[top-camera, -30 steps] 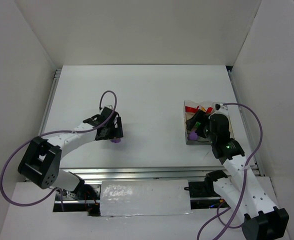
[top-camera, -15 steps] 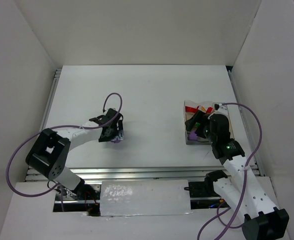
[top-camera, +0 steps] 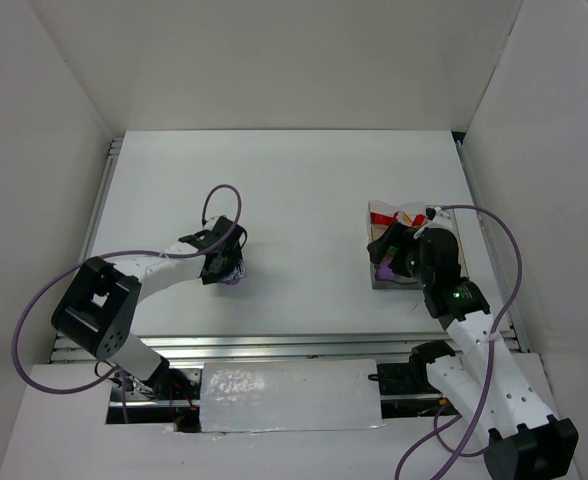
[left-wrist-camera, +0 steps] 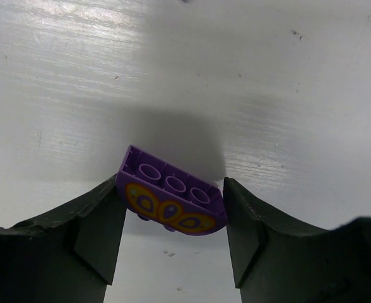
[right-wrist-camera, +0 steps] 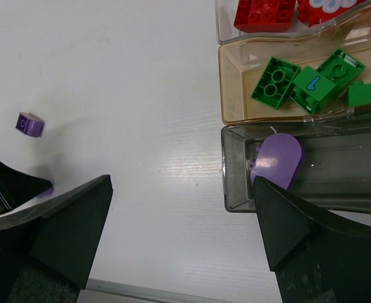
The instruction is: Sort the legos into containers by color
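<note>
A purple lego with an orange and yellow pattern lies on the white table, and my left gripper is shut on it, one finger against each end. From above, that gripper is at mid-left with the lego peeking out beside it. The containers hold red legos, green legos and a rounded purple lego, each color in its own bin. My right gripper hangs open and holds nothing, over the left end of the bins. A small purple lego lies loose on the table.
White walls close in the table on the left, back and right. A metal rail runs along the near edge. Purple cables loop above both arms.
My left gripper has dropped onto the patterned purple lego and its jaws have closed in from wide open until they touch it. The right arm has barely moved.
</note>
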